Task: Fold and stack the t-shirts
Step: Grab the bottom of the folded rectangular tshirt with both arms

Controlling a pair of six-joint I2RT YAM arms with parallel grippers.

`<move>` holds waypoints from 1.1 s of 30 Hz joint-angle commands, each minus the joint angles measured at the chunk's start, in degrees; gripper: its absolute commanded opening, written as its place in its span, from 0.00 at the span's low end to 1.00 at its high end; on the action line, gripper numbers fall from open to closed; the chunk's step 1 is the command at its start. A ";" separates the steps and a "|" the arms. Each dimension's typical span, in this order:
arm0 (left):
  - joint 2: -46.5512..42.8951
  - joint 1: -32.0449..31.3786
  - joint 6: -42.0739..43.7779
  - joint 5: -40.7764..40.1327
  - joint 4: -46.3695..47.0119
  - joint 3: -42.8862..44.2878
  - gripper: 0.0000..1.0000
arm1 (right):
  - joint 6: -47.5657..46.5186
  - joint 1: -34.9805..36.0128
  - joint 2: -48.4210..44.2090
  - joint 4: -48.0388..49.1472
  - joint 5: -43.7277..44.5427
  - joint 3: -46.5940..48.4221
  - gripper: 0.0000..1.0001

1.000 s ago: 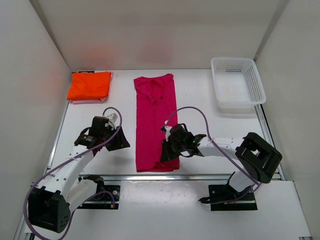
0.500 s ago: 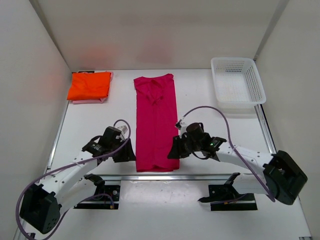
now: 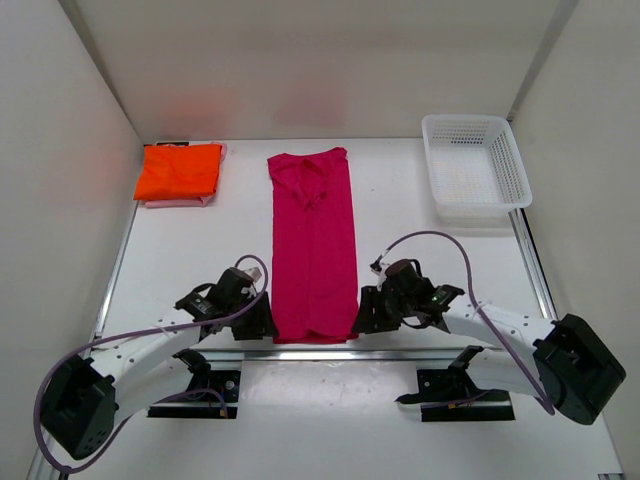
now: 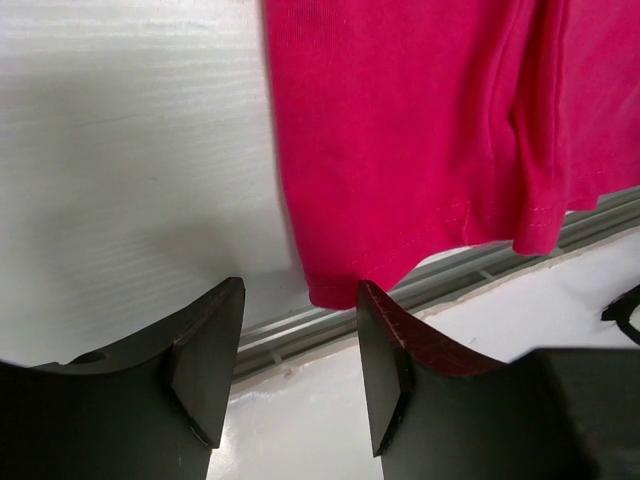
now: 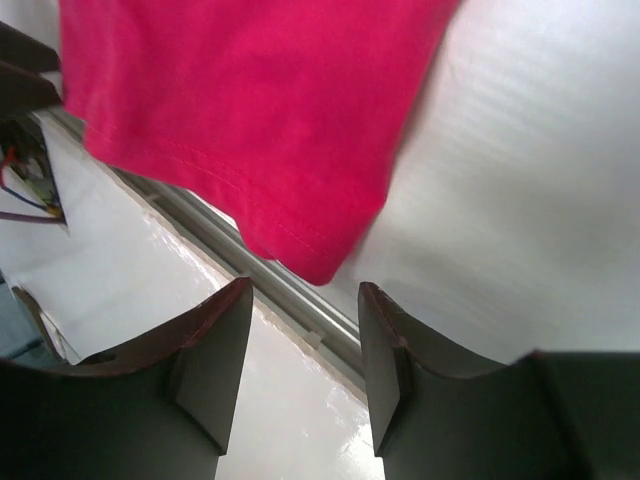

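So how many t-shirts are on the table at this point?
3. The magenta t-shirt lies folded lengthwise in the centre; the folded orange t-shirt sits far left, atop a light pink t-shirt of which only edges show.

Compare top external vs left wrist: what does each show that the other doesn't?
Only top external: the orange shirt folded far-left on the pink shirt, the white basket far-right, and the right gripper at the near-right corner of the magenta shirt. Only left wrist: the hem stitching, and the open fingers of the left gripper lined up on the near-left corner, not closed on it. Both: magenta shirt, table, left gripper.
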 commanded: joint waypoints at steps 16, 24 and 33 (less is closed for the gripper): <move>0.14 -0.15 -4.03 0.00 10.25 -2.72 0.45 | 1.84 0.69 9.34 7.47 -1.25 -0.67 0.40; 0.23 -0.24 -5.52 3.87 12.90 -4.75 0.44 | 1.14 -0.36 10.66 7.12 -2.48 0.29 0.25; -1.52 0.73 -2.62 2.64 4.38 -2.37 0.59 | 0.87 0.51 11.62 6.67 -2.31 1.34 0.25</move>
